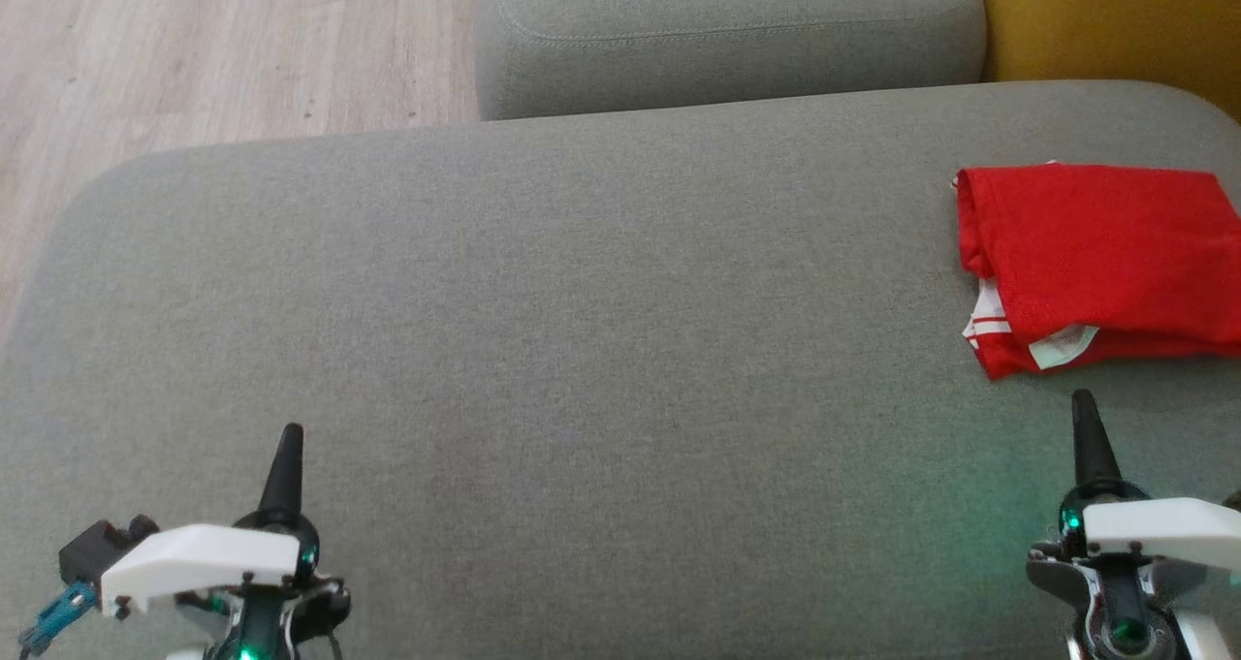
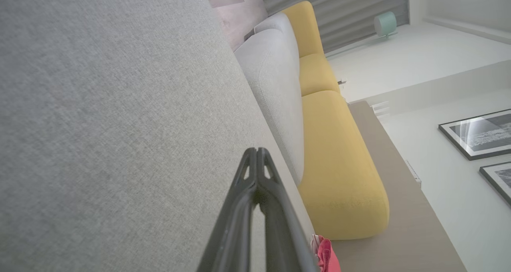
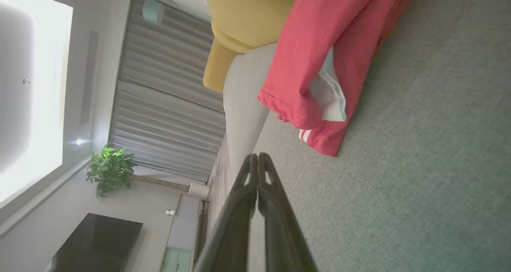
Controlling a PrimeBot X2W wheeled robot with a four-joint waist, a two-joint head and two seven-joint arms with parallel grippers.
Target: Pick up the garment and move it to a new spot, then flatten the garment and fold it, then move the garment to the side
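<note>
1. The folded red garment (image 1: 1096, 253), trimmed in white, lies at the right edge of the head frame on the grey sofa cushion (image 1: 582, 301).
2. The left gripper (image 1: 290, 435) sits lower left, fingers pressed together, holding nothing.
3. The right gripper (image 1: 1083, 400) sits lower right, just below the garment without touching it, fingertips likewise together and empty.

The dark, long-fingered left gripper (image 1: 288, 447) is positioned at lower left of the head view, fingers pressed together and pointed forward. The matching right gripper (image 1: 1088, 427) is positioned at lower right, tips likewise touching.
</note>
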